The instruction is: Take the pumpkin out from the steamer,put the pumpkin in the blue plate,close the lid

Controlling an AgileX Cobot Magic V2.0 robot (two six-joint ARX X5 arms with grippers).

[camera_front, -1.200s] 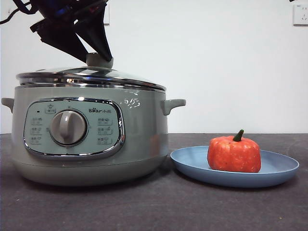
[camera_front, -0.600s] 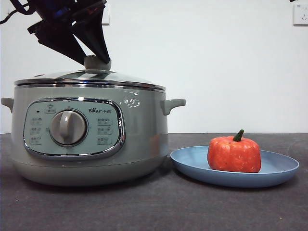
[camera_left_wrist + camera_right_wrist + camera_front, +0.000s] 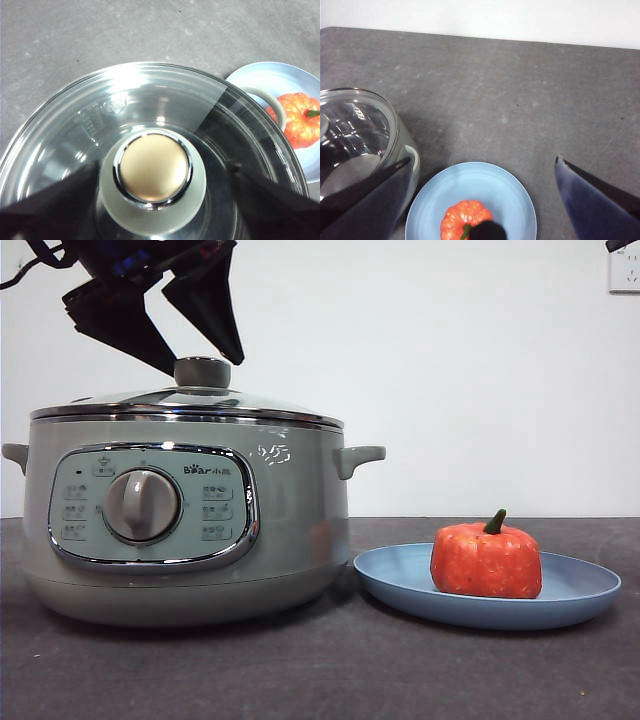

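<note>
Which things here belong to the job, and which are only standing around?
Job: pumpkin, blue plate, steamer, lid, open left gripper above the knob.
Around: table, wall socket, right gripper waiting.

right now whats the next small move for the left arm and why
Probably lift the left gripper straight up and away. Its fingers are spread on either side of the knob, the lid sits level on the steamer, and the pumpkin rests in the blue plate, so nothing seems left to do.
</note>
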